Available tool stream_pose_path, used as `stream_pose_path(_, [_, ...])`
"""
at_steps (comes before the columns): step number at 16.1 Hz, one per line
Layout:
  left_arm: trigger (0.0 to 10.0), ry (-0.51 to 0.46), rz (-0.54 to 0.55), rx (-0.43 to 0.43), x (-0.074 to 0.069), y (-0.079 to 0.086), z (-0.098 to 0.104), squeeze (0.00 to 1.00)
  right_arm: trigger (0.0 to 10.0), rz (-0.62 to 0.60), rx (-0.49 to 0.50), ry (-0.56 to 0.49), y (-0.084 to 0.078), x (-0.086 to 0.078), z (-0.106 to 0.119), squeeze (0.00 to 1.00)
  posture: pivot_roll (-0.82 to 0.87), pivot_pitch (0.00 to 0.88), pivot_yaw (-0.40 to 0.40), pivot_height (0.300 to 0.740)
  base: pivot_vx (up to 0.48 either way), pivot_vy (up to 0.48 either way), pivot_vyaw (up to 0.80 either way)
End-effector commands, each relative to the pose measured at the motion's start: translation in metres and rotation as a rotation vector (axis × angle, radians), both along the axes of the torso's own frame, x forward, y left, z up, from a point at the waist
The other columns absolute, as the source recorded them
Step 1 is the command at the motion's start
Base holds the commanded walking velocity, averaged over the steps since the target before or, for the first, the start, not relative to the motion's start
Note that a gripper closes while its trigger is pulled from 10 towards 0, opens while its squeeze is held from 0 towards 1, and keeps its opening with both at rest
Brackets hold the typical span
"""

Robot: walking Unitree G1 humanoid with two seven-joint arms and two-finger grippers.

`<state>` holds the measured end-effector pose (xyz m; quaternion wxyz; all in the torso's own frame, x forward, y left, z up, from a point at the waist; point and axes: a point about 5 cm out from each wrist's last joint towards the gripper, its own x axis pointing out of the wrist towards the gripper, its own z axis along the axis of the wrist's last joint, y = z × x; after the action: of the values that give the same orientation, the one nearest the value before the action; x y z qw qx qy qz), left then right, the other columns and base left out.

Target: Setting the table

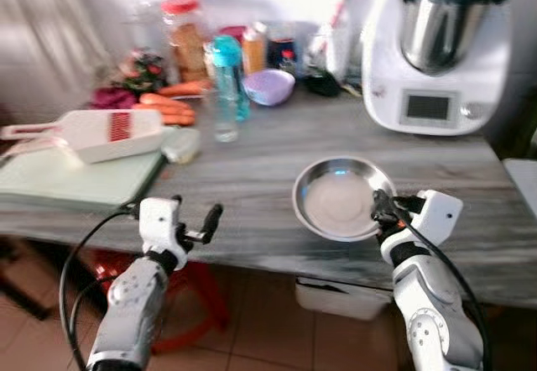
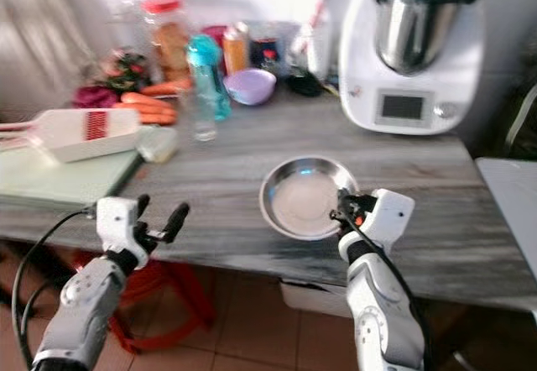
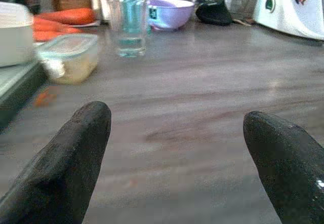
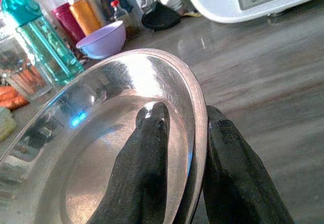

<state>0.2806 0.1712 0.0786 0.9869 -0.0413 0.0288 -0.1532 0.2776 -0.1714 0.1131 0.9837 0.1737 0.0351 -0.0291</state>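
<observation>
A round steel plate is held up near the front edge of the grey wooden table. My right gripper is shut on the steel plate's near right rim. In the right wrist view one finger presses inside the steel plate and the other sits under its edge. My left gripper hovers open at the table's front edge, left of the plate, holding nothing. In the left wrist view the bare table lies between its fingertips.
A white kitchen machine stands at the back right. Behind are a purple bowl, a teal bottle, a glass, jars and carrots. A white slicer rests on a green board, beside a small container.
</observation>
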Motion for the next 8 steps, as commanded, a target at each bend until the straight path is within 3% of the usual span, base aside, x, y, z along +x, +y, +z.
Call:
stream_pose_path(1, [10.0,-0.016,-0.056,0.007,-0.002,-0.001,0.005,0.0,10.0,-0.006,0.007,-0.02,0.001,0.005,0.005,0.0,-0.01,0.0,0.061,0.74,0.0,0.0,0.0])
stream_pose_path(2, [10.0,-0.038,-0.079,0.085,-0.002,-0.002,0.008,0.0,10.0,-0.003,0.007,-0.019,0.002,0.008,0.004,0.0,-0.01,0.0,0.059,0.74,0.0,0.0,0.0])
stream_pose_path(5, [10.0,-0.02,-0.167,0.094,-0.001,-0.006,0.008,0.0,10.0,0.007,0.015,-0.021,0.005,0.015,0.006,0.0,-0.01,0.0,0.061,0.74,0.0,0.0,0.0])
stream_pose_path(8, [10.0,-0.005,-0.329,0.147,-0.013,-0.014,0.005,0.0,10.0,0.009,0.088,0.0,0.013,0.029,0.011,0.0,-0.01,0.007,0.053,0.74,0.0,0.0,0.0])
